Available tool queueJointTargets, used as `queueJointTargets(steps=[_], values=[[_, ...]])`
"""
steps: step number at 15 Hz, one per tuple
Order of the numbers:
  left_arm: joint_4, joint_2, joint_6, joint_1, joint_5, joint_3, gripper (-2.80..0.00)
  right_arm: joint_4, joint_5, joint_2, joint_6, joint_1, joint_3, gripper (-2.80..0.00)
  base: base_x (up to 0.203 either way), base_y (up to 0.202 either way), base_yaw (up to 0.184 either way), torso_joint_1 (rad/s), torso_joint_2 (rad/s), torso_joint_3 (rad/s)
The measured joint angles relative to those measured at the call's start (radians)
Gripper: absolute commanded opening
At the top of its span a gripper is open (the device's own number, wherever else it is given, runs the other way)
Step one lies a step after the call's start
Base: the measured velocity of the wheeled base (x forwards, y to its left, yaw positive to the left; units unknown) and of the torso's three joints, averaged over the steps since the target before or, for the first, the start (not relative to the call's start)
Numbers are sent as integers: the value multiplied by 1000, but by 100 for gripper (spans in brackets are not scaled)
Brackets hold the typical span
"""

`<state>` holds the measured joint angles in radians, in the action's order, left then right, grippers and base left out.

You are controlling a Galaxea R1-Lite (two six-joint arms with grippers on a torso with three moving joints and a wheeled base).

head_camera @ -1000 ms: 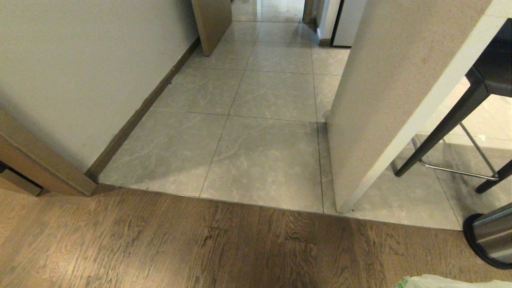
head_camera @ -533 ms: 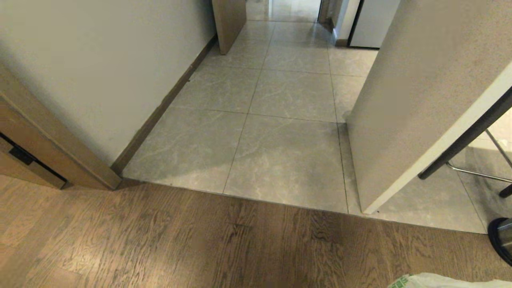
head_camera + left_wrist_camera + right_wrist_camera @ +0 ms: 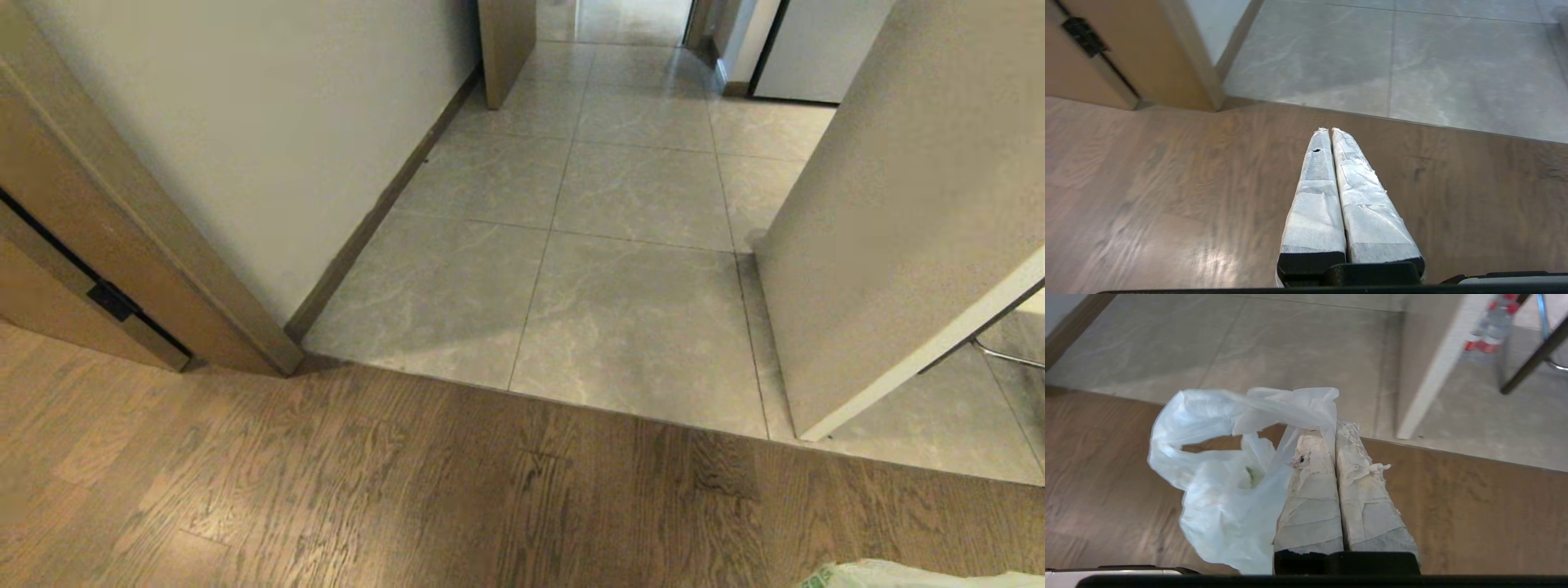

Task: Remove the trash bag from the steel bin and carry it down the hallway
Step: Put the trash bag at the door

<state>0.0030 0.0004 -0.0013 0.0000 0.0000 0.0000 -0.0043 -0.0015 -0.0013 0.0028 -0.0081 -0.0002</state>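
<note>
Trash bag (image 3: 1224, 490): thin, limp, seemingly light, likely slippery; hangs over wood floor (image 3: 1474, 506), gathered rim pinched in clenched right hand (image 3: 1334, 428). Best held by bunched rim. Left hand (image 3: 1329, 130) clenched, empty.

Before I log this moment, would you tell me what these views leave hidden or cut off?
- Trash bag: head view's bottom edge shows only a sliver; its contents are veiled by the cloudy plastic.
- Steel bin: in no view.
- Stool: cut off by the right wrist view's edge.
- Hallway: its far end runs past the head view's top edge.
</note>
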Motion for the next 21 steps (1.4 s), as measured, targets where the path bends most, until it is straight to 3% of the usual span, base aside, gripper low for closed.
queueJointTargets(steps=[17,21], values=[[-1,0,0,0,0,0,-280,-1,0,0,22,0,0,-280,-1,6,-36,1,0,1],[-1,0,1,0,0,0,-280,-1,0,0,22,-1,0,-280,147,0,-3,0,4,4]])
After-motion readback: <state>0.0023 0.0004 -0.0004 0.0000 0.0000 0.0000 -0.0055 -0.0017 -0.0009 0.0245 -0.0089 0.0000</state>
